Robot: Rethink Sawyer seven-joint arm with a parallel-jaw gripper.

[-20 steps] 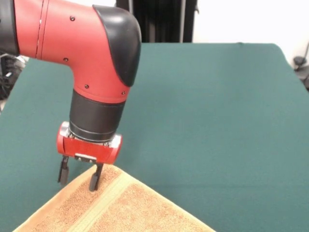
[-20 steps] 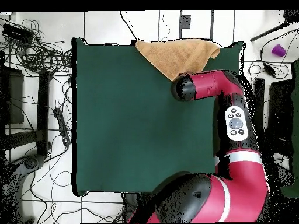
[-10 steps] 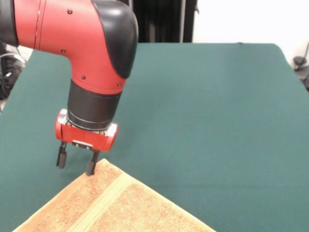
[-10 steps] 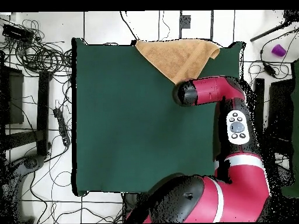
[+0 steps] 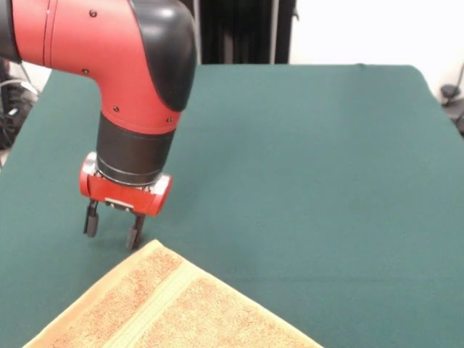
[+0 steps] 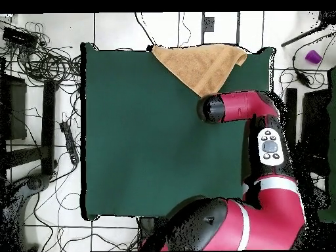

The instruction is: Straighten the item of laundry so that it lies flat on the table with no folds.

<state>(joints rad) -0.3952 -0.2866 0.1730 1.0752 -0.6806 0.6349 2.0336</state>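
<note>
The towel (image 5: 167, 312) lies at the near edge of the worktop (image 5: 312, 167), 1 corner pointing inward, its far side apparently rumpled in the overhead view. Soft, light terry, it should drag easily; a corner or the woven band (image 5: 148, 304) looks the best hold. Just beyond that corner hangs the pincer (image 5: 112, 226), released and empty. A second ago it straddled the corner; it has since drawn back clear.

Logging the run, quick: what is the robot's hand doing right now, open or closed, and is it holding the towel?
Hand: open, holding nothing; it hangs just past the towel's corner, over the bare table.
</note>
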